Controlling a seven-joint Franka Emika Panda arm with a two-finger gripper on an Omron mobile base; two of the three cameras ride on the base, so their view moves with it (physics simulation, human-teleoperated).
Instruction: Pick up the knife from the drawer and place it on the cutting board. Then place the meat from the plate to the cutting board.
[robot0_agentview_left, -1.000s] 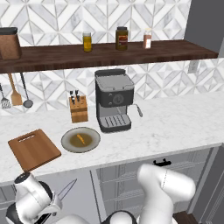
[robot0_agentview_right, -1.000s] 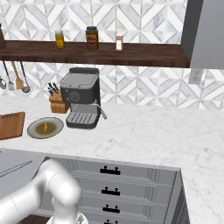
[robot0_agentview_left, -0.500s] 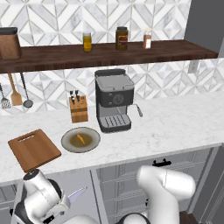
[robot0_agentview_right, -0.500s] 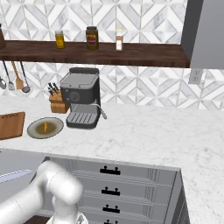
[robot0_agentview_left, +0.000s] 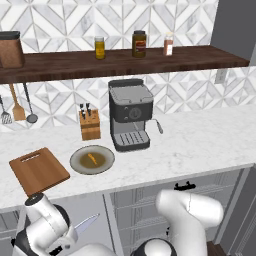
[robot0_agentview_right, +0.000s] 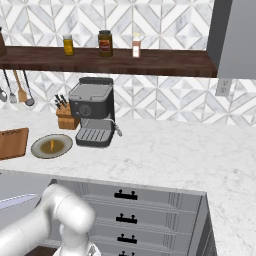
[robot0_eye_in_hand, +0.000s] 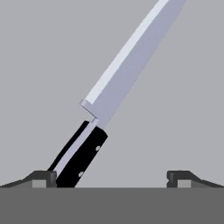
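The knife (robot0_eye_in_hand: 87, 153) lies flat on the grey floor of the open drawer (robot0_eye_in_hand: 43, 65), black handle toward me and silver blade slanting up to the right. My gripper (robot0_eye_in_hand: 111, 179) hangs open just above it, the handle close inside the left fingertip (robot0_eye_in_hand: 43, 176) and untouched. In the base views the blade (robot0_agentview_left: 86, 224) (robot0_agentview_right: 15, 201) pokes out from under my arm over the drawer (robot0_agentview_left: 95, 207) (robot0_agentview_right: 20, 182). On the counter lies the reddish cutting board (robot0_agentview_left: 39, 170) (robot0_agentview_right: 12, 143). Right of it is the olive plate (robot0_agentview_left: 76, 161) (robot0_agentview_right: 37, 147) with the small orange meat (robot0_agentview_left: 92, 159) (robot0_agentview_right: 52, 145).
A wooden knife block (robot0_agentview_left: 90, 125) and a dark coffee machine (robot0_agentview_left: 131, 120) stand behind the plate. Utensils (robot0_agentview_left: 17, 105) hang on the wall under a shelf with jars (robot0_agentview_left: 139, 43). Closed drawers with black handles (robot0_agentview_right: 126, 195) are to the right.
My arm has shifted slightly to the right and lower over the drawer. The jaws have stayed open and the knife has shifted to the right and toward me.
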